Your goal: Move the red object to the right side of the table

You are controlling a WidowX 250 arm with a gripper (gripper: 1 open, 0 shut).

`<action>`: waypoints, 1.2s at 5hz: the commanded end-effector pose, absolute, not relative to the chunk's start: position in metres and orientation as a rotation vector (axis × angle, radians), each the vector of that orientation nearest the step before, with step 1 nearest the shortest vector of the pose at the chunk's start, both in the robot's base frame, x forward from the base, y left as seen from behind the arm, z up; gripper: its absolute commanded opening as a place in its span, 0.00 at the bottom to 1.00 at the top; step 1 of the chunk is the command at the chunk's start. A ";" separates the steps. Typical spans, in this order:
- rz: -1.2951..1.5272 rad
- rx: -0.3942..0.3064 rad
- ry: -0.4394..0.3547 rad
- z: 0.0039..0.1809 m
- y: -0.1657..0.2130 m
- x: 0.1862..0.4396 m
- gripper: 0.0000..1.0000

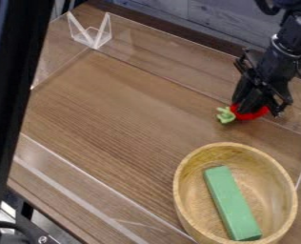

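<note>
One black robot gripper point(257, 102) points steeply down at about three o'clock on the brown wood-grain table point(128, 114), its jaws pinching one small round bright-red soft toy fruit point(249, 111), whose green leafy tuft pokes out toward the left. One round wooden bowl point(237, 193) sits at about five o'clock, well apart from the fruit, holding one green rectangular block point(230, 201). One clear folded plastic stand point(90, 31) rests at eleven o'clock. Low clear acrylic walls point(166, 43) border the tabletop.
</note>
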State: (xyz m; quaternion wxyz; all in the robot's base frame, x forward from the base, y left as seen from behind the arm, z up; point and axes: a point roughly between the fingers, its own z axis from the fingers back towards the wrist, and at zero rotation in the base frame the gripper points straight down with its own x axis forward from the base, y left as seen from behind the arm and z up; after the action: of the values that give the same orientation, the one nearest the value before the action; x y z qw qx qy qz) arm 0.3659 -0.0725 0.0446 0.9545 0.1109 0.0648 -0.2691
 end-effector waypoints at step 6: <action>-0.610 0.279 0.120 0.066 -0.090 0.377 0.00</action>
State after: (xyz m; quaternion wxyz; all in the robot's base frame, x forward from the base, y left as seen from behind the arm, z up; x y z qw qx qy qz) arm 0.3654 -0.0894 0.0410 0.9384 0.1356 0.0980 -0.3023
